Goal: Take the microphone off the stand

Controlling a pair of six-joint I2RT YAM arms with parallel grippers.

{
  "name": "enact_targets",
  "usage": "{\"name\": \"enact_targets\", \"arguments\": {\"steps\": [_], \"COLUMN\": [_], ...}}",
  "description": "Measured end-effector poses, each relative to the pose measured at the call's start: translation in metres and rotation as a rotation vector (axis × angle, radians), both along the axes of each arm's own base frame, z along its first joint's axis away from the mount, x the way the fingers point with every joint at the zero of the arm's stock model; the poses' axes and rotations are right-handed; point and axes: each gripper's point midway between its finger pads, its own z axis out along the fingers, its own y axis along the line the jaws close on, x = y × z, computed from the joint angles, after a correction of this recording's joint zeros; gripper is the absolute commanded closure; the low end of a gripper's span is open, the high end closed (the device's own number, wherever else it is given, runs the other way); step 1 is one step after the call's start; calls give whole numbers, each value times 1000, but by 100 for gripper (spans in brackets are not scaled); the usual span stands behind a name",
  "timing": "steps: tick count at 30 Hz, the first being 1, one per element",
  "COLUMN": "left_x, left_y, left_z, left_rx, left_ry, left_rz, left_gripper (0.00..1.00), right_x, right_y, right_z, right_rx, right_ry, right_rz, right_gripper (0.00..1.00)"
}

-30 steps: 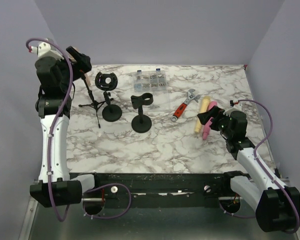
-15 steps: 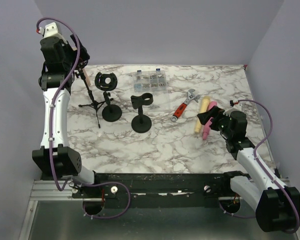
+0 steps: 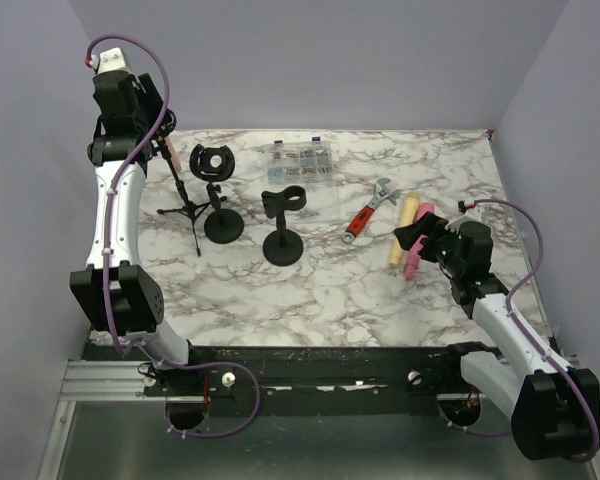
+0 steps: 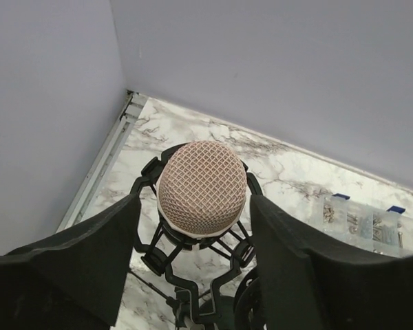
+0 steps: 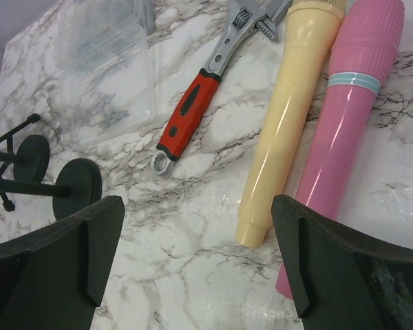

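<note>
Shifted since earlier, left tool [image 4: 194, 206] straddles the microphone [image 4: 202, 182], spread; stand [image 4: 193, 306] below mostly visible; right tool [image 5: 196, 206] spread wide.

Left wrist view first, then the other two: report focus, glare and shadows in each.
Left wrist: the microphone has its mesh head sharp and evenly lit; the near fingers are dark, almost without detail. Right wrist: bright glare streaks run along the cream microphone and the pink microphone. Top external: soft, even light, with only faint shadows on the table.
</note>
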Motion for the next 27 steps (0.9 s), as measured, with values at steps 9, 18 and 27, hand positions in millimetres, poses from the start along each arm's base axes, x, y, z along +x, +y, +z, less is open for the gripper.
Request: {"name": "enact_targets", "arguments": {"steps": [9,18,27], "left_x": [2,10,8], "left_y": [5,5,1], "left_z": [6,-5,18], "left_rx": [31,29,52], "left_ry": [-21,-2,-30], "left_rz": [14,9,1], "left_gripper": [38,65,90], "right_x": [0,1,1], "right_y": [0,0,0], "right_z": [-1,-1,-2], "right_rx": [0,0,0], "right_ry": [2,0,3], "right_rz": [0,0,0], "right_gripper": [3,3,3]}}
